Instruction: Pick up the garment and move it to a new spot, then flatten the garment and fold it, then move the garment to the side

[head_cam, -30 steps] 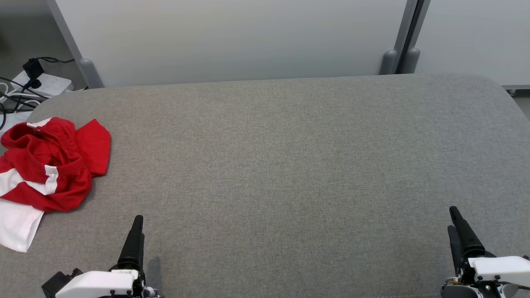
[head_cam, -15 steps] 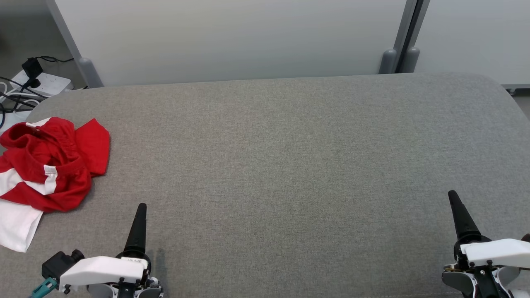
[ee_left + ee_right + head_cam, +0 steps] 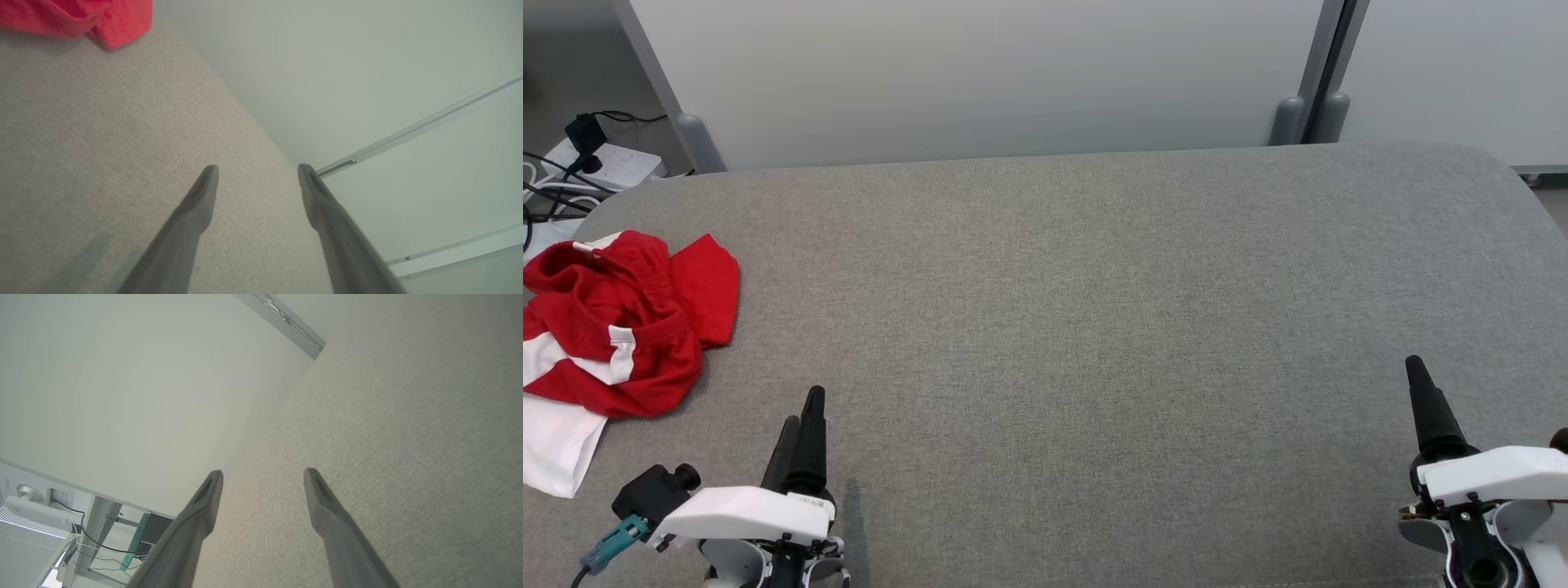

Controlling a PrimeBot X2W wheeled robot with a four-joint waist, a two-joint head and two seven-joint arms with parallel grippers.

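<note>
The left gripper (image 3: pixel 801 407) and right gripper (image 3: pixel 263 473) are spread wide, empty. If only a loose fold of the garment (image 3: pixel 621 327) is pinched, it could be dragged off the desk (image 3: pixel 1094 327).

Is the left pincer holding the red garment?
No, the left pincer stands open over bare cushion, apart from the garment.

Holds left gripper (image 3: pixel 803 407) low at lower left of head view, fingers parted, gripping nothing. Holds right gripper (image 3: pixel 1414 363) at lower right, spread wide too, empty. Points both forward, well apart. Shows white left wrist (image 3: pixel 739 514) and right wrist (image 3: pixel 1494 483) behind.
</note>
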